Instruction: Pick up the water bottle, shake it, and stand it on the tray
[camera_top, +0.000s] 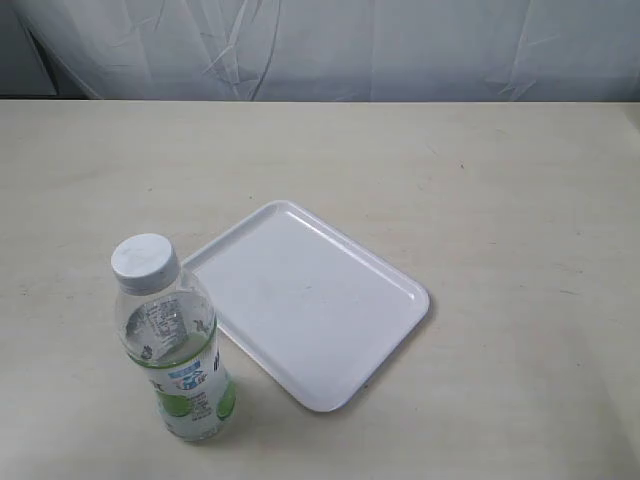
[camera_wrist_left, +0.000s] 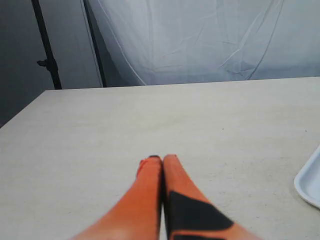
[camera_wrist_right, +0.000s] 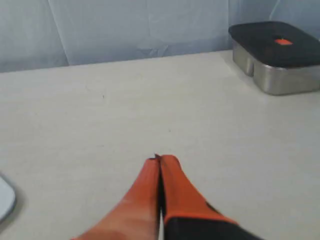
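– On the near left of the desk (camera_top: 500, 180), what is the status of the water bottle (camera_top: 172, 340)?
– Upright, cap on, just beside the left edge of the tray (camera_top: 305, 300), not on it. The tray carries nothing.
– State of the jaws?
– Left jaws: pressed together, empty, over bare desk. Right jaws: pressed together, empty. Neither arm shows in the exterior view.
– Progress?
– By my judgement, no step is done. Left to do: grasp the bottle, shake it, stand it on the tray.
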